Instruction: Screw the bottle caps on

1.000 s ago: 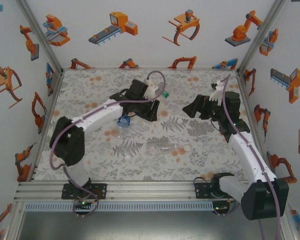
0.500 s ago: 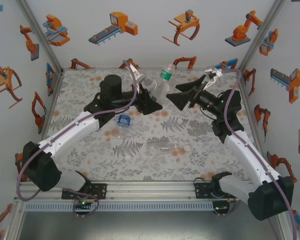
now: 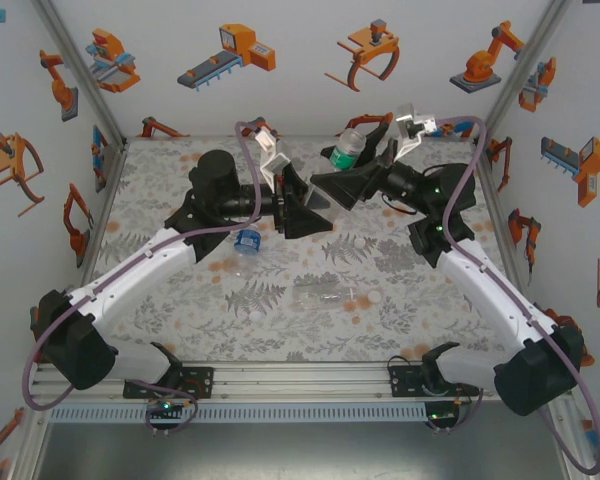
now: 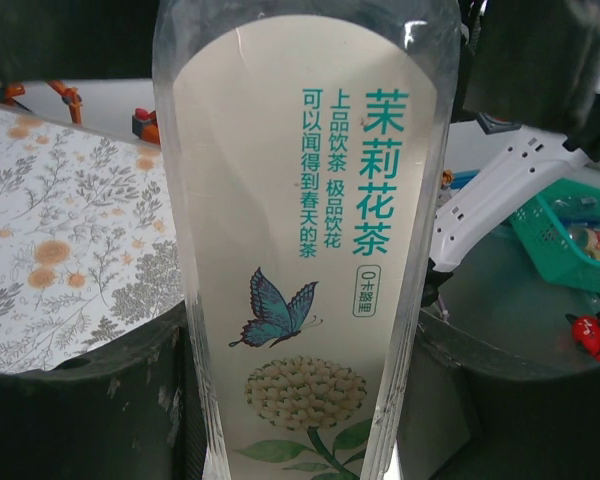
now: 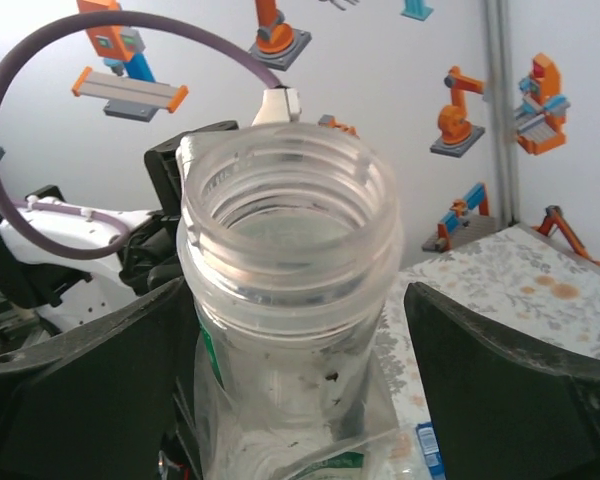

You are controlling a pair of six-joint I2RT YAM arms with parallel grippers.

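A pale bottle (image 3: 348, 152) with a green-white label hangs tilted above the back of the mat. My left gripper (image 3: 302, 203) is shut on its lower body, and the label (image 4: 300, 230) lies between the dark fingers (image 4: 70, 410). My right gripper (image 3: 355, 170) stands open around the bottle's upper end. The threaded neck (image 5: 285, 230) is bare, with a gap to the right finger (image 5: 510, 380). A clear bottle with a blue label (image 3: 245, 240) and a clear unlabelled bottle (image 3: 330, 297) lie on the mat. A small white bottle cap lies on the mat beside the unlabelled bottle.
The floral mat (image 3: 180, 310) is bounded by aluminium rails and white walls with orange robot pictures. The purple cables (image 3: 255, 135) loop above both wrists. A green basket (image 4: 580, 230) stands outside the cell.
My left arm has lifted the green-labelled bottle higher and turned it. My right gripper has moved left over the neck, and its jaws have narrowed slightly.
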